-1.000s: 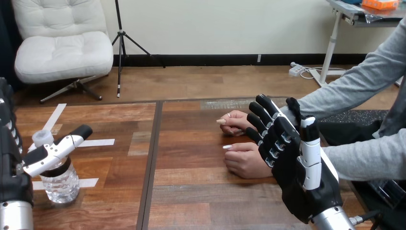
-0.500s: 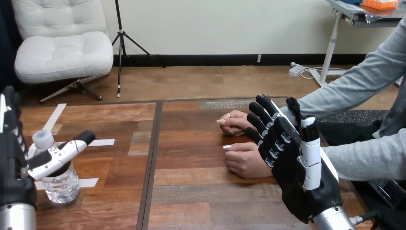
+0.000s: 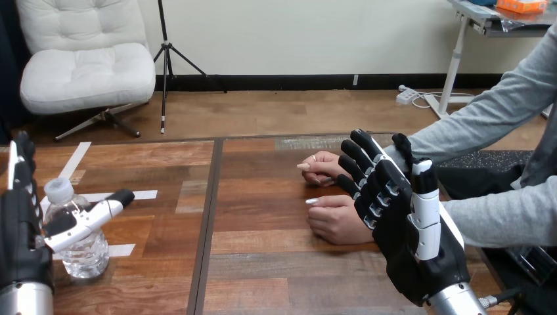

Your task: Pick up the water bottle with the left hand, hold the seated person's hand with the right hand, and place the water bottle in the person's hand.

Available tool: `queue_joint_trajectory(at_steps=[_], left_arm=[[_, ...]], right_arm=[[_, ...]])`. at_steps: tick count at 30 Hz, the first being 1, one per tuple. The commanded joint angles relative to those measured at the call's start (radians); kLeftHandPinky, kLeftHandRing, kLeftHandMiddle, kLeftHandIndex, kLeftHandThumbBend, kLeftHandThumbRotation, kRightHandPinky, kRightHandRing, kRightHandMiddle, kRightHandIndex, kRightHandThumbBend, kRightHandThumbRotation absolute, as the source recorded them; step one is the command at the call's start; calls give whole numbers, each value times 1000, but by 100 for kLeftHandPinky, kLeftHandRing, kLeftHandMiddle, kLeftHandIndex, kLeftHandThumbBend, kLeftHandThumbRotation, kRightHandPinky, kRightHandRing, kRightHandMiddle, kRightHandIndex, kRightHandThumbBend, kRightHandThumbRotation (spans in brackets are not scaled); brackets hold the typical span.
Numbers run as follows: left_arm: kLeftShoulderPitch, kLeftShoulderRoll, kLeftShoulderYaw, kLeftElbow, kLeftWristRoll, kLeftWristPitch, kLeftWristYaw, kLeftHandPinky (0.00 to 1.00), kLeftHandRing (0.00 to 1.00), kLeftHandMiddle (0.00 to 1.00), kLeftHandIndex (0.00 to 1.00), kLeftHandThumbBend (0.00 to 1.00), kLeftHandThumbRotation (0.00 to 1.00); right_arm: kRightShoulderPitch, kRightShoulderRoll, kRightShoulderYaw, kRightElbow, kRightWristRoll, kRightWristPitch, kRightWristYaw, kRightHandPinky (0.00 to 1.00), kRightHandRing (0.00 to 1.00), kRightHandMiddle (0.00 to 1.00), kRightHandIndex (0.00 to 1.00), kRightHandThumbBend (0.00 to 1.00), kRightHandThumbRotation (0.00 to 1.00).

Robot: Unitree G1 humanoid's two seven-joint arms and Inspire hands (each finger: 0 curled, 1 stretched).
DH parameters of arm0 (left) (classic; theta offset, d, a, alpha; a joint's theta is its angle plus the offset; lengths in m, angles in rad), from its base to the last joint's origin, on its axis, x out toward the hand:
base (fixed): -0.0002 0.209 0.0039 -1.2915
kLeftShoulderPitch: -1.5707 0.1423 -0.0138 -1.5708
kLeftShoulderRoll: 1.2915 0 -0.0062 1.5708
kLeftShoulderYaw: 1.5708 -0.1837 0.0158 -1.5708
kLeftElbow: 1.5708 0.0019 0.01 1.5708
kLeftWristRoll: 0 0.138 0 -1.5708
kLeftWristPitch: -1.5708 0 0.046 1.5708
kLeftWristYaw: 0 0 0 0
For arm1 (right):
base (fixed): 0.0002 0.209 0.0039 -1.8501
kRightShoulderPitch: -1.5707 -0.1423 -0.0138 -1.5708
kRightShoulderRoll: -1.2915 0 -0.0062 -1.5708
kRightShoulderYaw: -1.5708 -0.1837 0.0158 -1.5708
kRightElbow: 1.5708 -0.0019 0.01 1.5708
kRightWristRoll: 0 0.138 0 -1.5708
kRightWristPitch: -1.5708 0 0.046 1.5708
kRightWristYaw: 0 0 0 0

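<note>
On table (image 3: 276, 275), left: clear water bottle (image 3: 85, 252), white cap, upright; left hand (image 3: 23, 246) spread beside it; right hand (image 3: 414, 252) likewise spread.

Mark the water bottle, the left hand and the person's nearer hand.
water bottle (image 3: 84, 252), head view, lower clear body.
left hand (image 3: 23, 246), head view, black palm.
person's nearer hand (image 3: 338, 223), head view, back of the hand.

Bright, even indoor light w/ soft shadows & faint glare on table (image 3: 263, 262)
</note>
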Motion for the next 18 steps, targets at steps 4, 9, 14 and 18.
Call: queue_joint_trajectory(at_steps=[4, 9, 14, 18], left_arm=[[-67, 40, -21, 17, 29, 19, 13, 100, 100, 100, 100, 100, 0], [-64, 46, -29, 16, 57, 43, 30, 100, 100, 100, 100, 100, 0], [-66, 53, -33, 26, 74, 49, 38, 100, 100, 100, 100, 100, 0], [-69, 57, -32, 33, 80, 60, 41, 100, 100, 100, 100, 100, 0]], right_arm=[[-55, 2, 4, -37, 12, -13, 6, 100, 99, 97, 96, 80, 100], [-56, 1, 3, -36, 13, -13, 6, 100, 99, 97, 96, 80, 100], [-55, 0, 2, -36, 13, -14, 6, 100, 99, 97, 96, 80, 100], [-55, 1, 2, -37, 15, -13, 5, 100, 99, 97, 96, 80, 100]])
